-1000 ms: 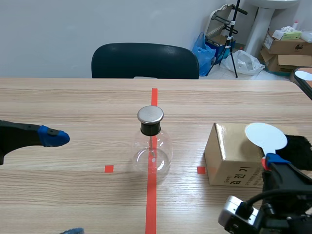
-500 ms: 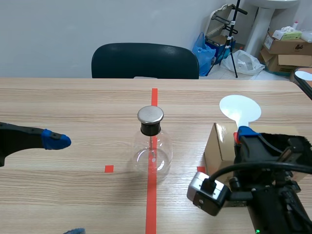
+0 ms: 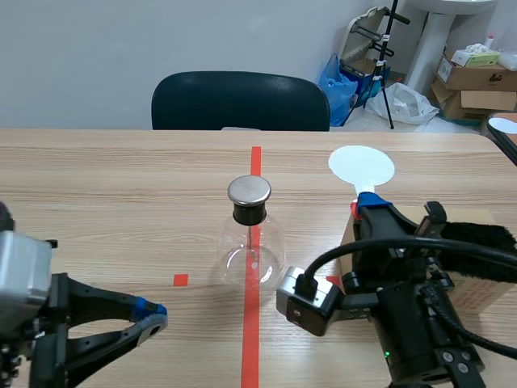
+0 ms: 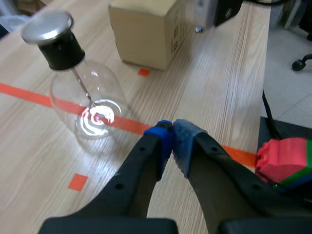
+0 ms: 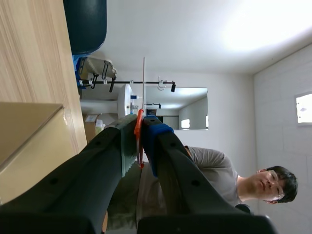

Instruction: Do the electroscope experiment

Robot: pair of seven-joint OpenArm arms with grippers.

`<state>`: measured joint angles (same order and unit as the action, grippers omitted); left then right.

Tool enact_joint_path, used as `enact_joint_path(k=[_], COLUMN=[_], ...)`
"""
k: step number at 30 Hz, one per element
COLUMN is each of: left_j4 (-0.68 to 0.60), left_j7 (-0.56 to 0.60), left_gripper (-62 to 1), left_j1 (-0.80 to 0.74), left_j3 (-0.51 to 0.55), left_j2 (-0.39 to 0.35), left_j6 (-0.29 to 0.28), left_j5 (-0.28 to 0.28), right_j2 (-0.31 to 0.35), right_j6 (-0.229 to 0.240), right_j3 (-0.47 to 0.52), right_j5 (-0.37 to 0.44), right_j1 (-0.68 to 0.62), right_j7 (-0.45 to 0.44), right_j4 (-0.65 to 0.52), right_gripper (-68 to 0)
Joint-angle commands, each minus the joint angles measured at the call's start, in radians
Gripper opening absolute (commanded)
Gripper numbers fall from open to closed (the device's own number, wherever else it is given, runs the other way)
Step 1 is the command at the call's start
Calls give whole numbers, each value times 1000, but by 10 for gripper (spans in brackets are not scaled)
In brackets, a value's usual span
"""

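Progress?
— We judge it early: our right hand (image 3: pixel 367 204) grips the white disc (image 3: pixel 361 166), apart from the electroscope (image 3: pixel 252 238) on the desk (image 3: pixel 121 178).
— Our left hand (image 4: pixel 169 134) is closed, empty; touching the cap (image 3: pixel 249 190) is not yet done.

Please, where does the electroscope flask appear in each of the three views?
Scene view: the electroscope flask stands at the middle, on the orange-red tape line.
Left wrist view: ahead of the shut left hand, near the cardboard box.
Right wrist view: not in it.
Shared landmark: the cardboard box, seen in all three views; in the right wrist view it lies beside the right hand, shut on the white disc paddle.
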<state>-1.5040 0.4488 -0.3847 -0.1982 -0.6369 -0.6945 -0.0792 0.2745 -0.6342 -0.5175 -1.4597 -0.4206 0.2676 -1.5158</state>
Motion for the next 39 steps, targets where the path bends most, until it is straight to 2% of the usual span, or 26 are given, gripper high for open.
enact_joint_path(k=[1,3,5,8,11,14,16,20,27,39], left_j4=[37,117,197,309,402,472,505,531,544,544], left_j7=[20,34,40,60,60,74,96,108,100,74], left_gripper=[-584,-584,-584,-584,-584,-583,-583,-583,-583,-583], left_j1=[62,144,225,329,409,462,485,509,517,518], left_j3=[-43,-113,-175,-246,-290,-317,-328,-340,-342,-342], left_j2=[8,17,35,67,107,140,156,177,193,193], left_j6=[-2,3,40,83,100,127,128,136,215,237], left_j5=[11,11,11,12,12,12,12,15,15,15], right_j2=[6,5,5,5,5,5,5,5,5,5], right_j6=[0,12,35,37,43,78,78,78,77,74], right_j3=[-9,-26,-43,-64,-80,-86,-86,-86,-86,-86], right_j5=[-1,-1,-1,-1,-1,-1,-1,-1,-1,-1], right_j1=[19,31,42,61,73,77,78,84,85,85], right_j7=[13,17,22,26,25,14,10,8,16,58], right_j4=[-13,-13,-13,-12,-9,-4,5,16,16,15], right_gripper=[-665,-665,-665,-665,-665,-665,-665,-665,-665,-665])
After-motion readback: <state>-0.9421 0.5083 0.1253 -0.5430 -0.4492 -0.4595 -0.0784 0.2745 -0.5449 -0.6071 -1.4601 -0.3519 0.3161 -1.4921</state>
